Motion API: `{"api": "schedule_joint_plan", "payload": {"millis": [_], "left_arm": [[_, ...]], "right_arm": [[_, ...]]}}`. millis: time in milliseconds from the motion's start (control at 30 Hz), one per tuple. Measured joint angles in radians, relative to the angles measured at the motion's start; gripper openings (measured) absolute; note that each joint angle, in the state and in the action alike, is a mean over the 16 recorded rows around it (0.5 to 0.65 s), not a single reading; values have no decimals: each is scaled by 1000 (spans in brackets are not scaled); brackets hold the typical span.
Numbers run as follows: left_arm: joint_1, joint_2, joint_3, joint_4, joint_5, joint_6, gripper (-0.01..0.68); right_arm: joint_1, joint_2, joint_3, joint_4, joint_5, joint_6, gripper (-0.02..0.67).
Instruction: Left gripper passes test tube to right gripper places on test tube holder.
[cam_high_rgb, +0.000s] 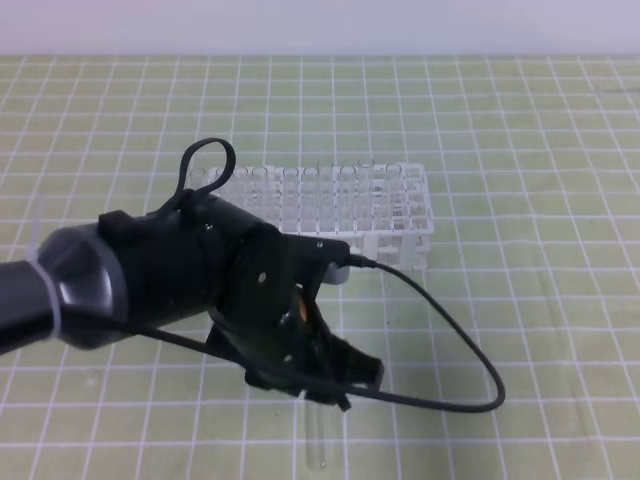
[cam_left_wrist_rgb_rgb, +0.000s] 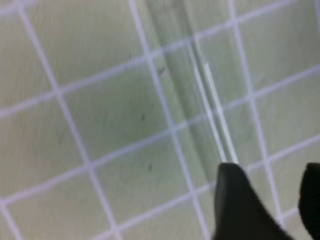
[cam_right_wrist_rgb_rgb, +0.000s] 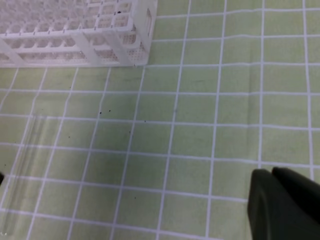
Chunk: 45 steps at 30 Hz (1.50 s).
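Note:
The test tube (cam_high_rgb: 318, 440) lies flat on the green grid mat near the front edge, clear and hard to see. My left gripper (cam_high_rgb: 330, 385) hovers low over its upper end. In the left wrist view the test tube (cam_left_wrist_rgb_rgb: 212, 107) runs diagonally toward the left gripper (cam_left_wrist_rgb_rgb: 277, 210), which is open with its dark fingers (cam_left_wrist_rgb_rgb: 240, 205) apart and empty. The white test tube holder (cam_high_rgb: 340, 205) stands behind the arm. My right gripper (cam_right_wrist_rgb_rgb: 272, 175) shows only in its own view, with its fingers together and nothing held. It is well to the right of the test tube (cam_right_wrist_rgb_rgb: 25, 165) and the test tube holder (cam_right_wrist_rgb_rgb: 95, 35).
A black cable (cam_high_rgb: 460, 350) loops from the left arm across the mat to the right of the gripper. The bulky left arm (cam_high_rgb: 150, 270) hides the front left part of the rack. A pale wall (cam_high_rgb: 320, 25) borders the mat at the back.

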<state>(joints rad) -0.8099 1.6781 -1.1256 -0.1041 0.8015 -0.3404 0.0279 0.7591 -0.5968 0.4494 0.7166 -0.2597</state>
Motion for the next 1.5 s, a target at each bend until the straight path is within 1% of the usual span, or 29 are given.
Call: {"api": "schedule_joint_plan", "payload": {"millis": [300, 467, 733, 967, 1500], "left_arm": [[-17, 12, -6, -1, -24, -26, 38], [-38, 27, -33, 16, 27, -68, 38], [-67, 97, -116, 57, 129, -127, 38], [-69, 157, -168, 94, 193, -145, 38], [-69, 206, -177, 130, 193, -167, 38]], "right_arm": [[0, 0, 0, -1, -3, 0, -2], [0, 0, 0, -1, -4, 0, -2], [0, 0, 0, -1, -6, 0, -2], [0, 0, 0, -1, -4, 0, -2], [0, 0, 0, 1, 0, 0, -2]]}}
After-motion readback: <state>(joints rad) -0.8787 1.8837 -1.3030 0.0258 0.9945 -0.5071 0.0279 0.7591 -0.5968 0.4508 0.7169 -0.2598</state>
